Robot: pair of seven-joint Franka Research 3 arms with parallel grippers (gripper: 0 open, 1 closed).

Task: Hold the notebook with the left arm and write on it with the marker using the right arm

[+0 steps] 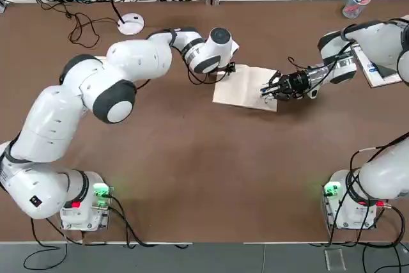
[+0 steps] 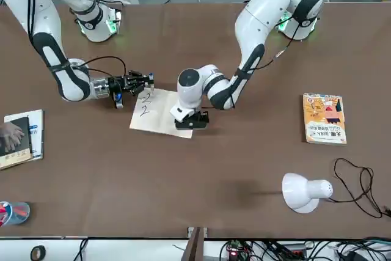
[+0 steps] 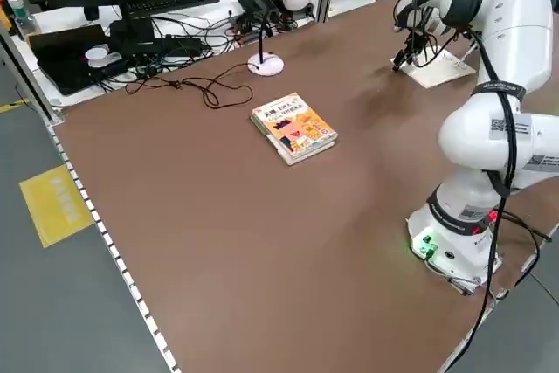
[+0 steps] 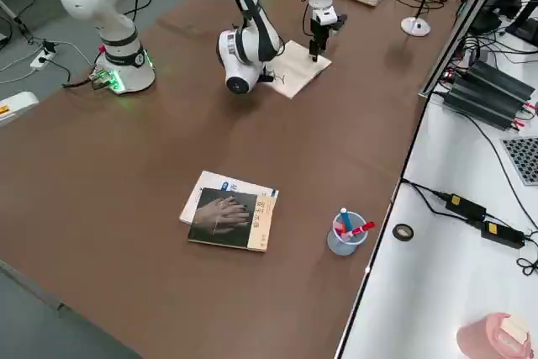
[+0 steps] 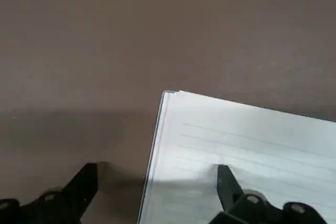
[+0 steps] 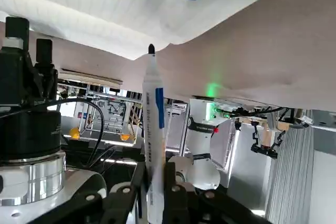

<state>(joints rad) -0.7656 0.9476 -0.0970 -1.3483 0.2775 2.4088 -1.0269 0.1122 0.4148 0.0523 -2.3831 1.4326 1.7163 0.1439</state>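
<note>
The cream-white notebook lies open on the brown table, with blue squiggles on its page. My left gripper points down at the notebook's far left corner. In the left wrist view it is open, one finger on the lined page and the other on the table beside the edge. My right gripper lies low at the notebook's right edge, shut on the marker. The uncapped marker tip sits right at the page's edge; contact with the paper cannot be told.
An orange-yellow book and a white desk lamp lie on the robot's left side. A book with a hand picture and a cup of pens sit on its right side. Cables run along the far edge.
</note>
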